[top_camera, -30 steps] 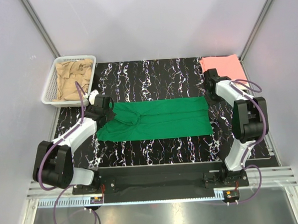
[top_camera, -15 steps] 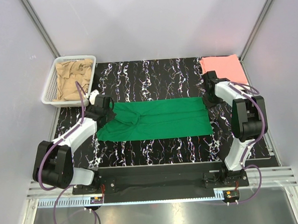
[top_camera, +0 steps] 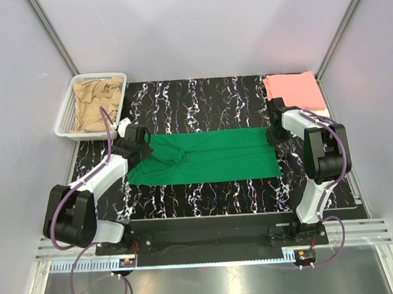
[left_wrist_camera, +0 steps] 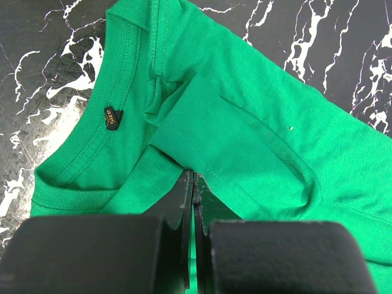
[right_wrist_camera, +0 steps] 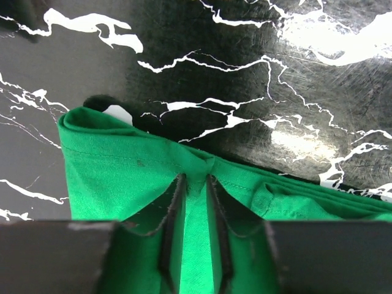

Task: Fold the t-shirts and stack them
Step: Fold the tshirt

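Observation:
The bright green t-shirt (top_camera: 210, 156) lies folded into a long strip across the middle of the table, collar end on the left. My left gripper (top_camera: 142, 144) is at the collar end. In the left wrist view its jaws (left_wrist_camera: 194, 177) are shut on the edge of the folded sleeve (left_wrist_camera: 245, 147), beside the collar (left_wrist_camera: 79, 184). My right gripper (top_camera: 273, 130) is at the shirt's far right corner. In the right wrist view its jaws (right_wrist_camera: 195, 184) pinch a pucker of the green hem (right_wrist_camera: 122, 171). A salmon pink t-shirt (top_camera: 294, 91) lies folded at the back right. The tan-beige t-shirt (top_camera: 96, 103) lies crumpled in the basket. The white t-shirt lies under the salmon pink one, its edge showing.
The white mesh basket (top_camera: 68, 117) stands at the back left, partly off the black marbled table (top_camera: 200, 94). Grey walls and metal posts close in the back and sides. The arm bases sit on the near rail.
My right gripper has moved from near the pink shirt toward me and down onto the green shirt's far right corner. The left arm and the shirts have not moved.

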You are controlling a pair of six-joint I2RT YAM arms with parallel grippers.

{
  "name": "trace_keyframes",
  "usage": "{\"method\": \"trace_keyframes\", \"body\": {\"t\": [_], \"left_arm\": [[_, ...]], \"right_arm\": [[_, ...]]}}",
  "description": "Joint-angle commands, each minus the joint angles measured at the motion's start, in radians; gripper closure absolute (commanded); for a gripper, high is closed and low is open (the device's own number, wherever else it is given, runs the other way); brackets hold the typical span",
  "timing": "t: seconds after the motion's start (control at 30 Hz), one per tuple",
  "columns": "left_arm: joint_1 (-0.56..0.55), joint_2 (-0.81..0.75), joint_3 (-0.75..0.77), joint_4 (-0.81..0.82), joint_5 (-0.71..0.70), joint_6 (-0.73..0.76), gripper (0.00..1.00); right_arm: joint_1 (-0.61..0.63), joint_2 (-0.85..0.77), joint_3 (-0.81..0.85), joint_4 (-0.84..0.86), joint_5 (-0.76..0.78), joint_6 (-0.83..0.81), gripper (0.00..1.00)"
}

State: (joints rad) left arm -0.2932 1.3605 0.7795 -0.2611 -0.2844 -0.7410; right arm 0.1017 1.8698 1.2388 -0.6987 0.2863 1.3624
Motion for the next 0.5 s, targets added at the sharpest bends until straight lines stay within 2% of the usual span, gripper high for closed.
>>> {"method": "trace_keyframes", "body": {"t": [0.0, 0.23, 0.47], "left_arm": [[-0.006, -0.011, 0.052, 0.037, -0.013, 0.003, 1.0], [-0.006, -0.029, 0.063, 0.031, -0.032, 0.025, 1.0], [-0.006, -0.043, 0.086, -0.009, -0.051, 0.048, 1.0]], "right_arm": [[-0.005, -0.02, -0.01, 0.027, 0.033, 0.007, 0.79], [-0.005, -0.029, -0.006, 0.044, 0.054, -0.019, 1.0], [-0.004, -0.07, -0.019, 0.061, 0.065, -0.046, 1.0]]}}
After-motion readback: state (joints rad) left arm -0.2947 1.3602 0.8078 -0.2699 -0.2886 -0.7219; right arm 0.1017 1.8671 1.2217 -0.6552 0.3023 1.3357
